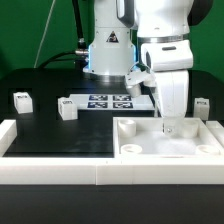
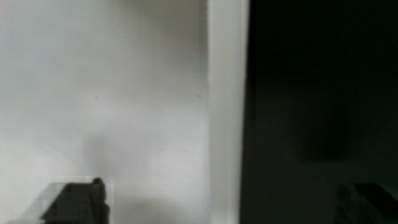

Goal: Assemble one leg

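The large white square tray-like part (image 1: 165,143) lies at the front on the exterior view's right. My gripper (image 1: 168,127) hangs straight down over its far wall. In the wrist view the gripper (image 2: 222,205) is open, its dark fingertips (image 2: 75,203) wide apart. The tray part's white surface (image 2: 107,100) and its brighter edge strip lie between them, next to the black table (image 2: 320,100). The jaws hold nothing. Three small white legs with tags stand on the table: one at the far left (image 1: 22,100), one nearer the middle (image 1: 67,109), one at the right (image 1: 201,104).
The marker board (image 1: 105,101) lies flat in front of the robot base (image 1: 107,50). A small white part (image 1: 137,80) shows partly behind the arm. A raised white border (image 1: 50,168) runs along the table's front and left side.
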Robot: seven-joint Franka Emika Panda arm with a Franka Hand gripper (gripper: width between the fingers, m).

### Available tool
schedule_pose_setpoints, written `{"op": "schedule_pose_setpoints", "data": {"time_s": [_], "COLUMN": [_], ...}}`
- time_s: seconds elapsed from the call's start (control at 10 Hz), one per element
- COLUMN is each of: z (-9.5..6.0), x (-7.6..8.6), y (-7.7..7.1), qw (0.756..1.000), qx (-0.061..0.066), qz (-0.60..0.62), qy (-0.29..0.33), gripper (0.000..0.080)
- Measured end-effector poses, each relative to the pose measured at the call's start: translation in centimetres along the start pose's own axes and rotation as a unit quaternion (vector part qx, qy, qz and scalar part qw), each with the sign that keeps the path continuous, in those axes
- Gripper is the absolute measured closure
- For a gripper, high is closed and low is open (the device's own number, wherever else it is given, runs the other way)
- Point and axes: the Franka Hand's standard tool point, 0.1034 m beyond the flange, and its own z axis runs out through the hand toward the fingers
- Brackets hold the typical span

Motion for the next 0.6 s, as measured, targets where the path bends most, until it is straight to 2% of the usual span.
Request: {"op": "schedule_pose_setpoints", "data": {"time_s": [0.3, 0.6], "z": [-0.1, -3.7], "x": [0.0, 1.1], "y": [0.0, 0.2], "qw": [1.000, 0.999], "qx": [-0.001, -0.021], "qz": [0.004, 0.041], "qy": [0.000, -0.007], "gripper": [0.0151, 0.0151]}}
